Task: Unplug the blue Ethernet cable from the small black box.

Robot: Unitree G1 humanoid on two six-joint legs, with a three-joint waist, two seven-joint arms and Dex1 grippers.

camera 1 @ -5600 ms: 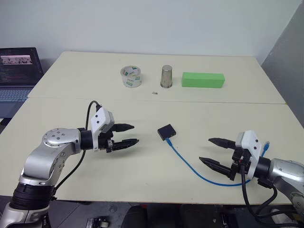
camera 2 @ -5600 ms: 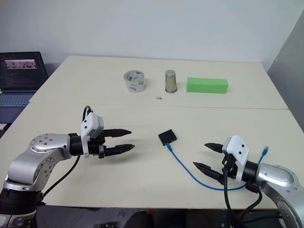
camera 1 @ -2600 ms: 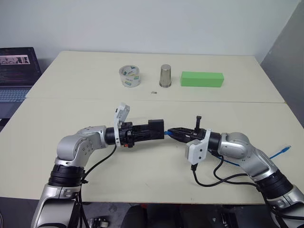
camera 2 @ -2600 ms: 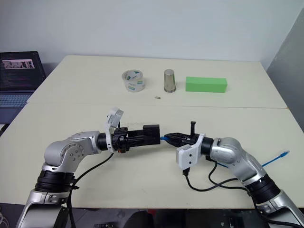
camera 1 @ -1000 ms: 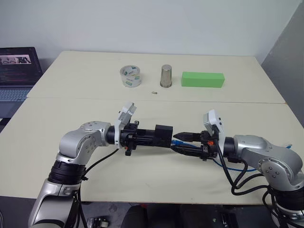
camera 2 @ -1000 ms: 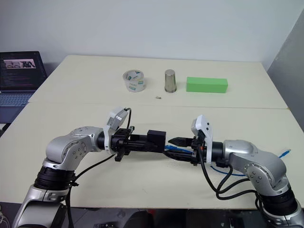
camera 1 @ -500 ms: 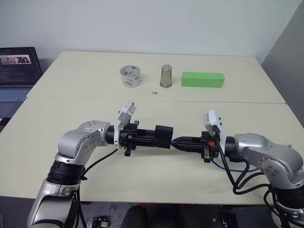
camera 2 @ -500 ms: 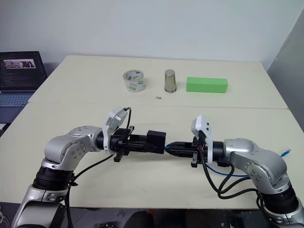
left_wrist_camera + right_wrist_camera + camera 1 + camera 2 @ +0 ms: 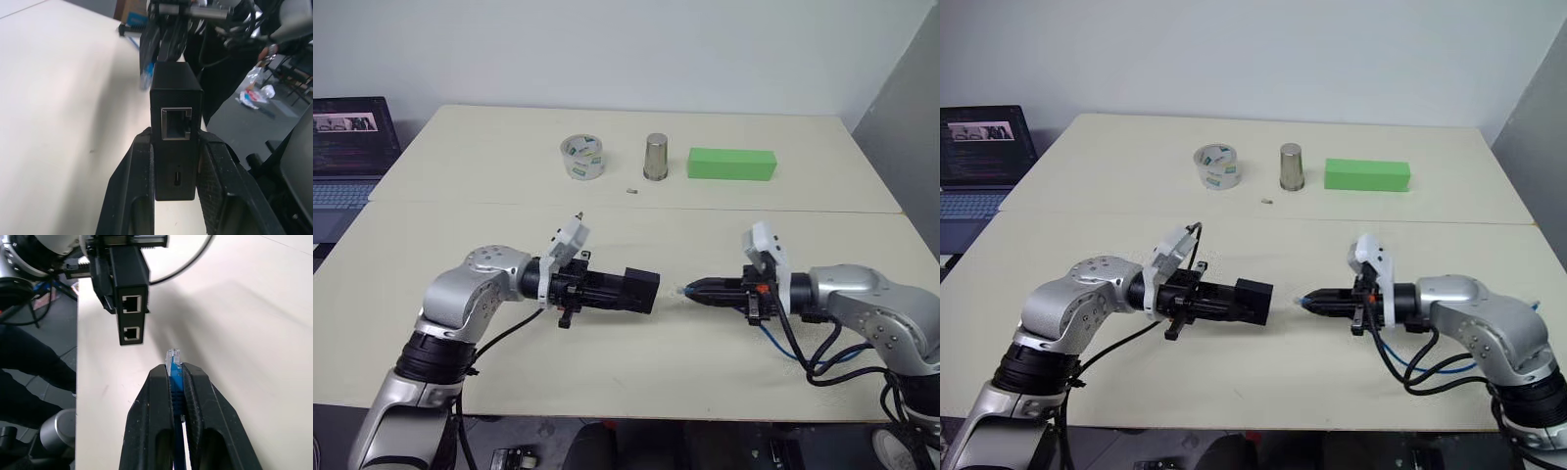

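My left gripper is shut on the small black box, held above the table with its ports facing right. In the left wrist view the box sits between both fingers and its port is empty. My right gripper is shut on the plug end of the blue Ethernet cable, whose clear tip sticks out toward the box. A small gap separates the plug from the box. The rest of the cable trails back under my right arm.
At the far side of the table stand a tape roll, a metal cup and a long green block. A small bit lies in front of the cup. An open laptop sits off the left edge.
My right gripper has shut on the cable's plug and drawn away to the right. The plug has come out of the box, which stays in my left gripper.
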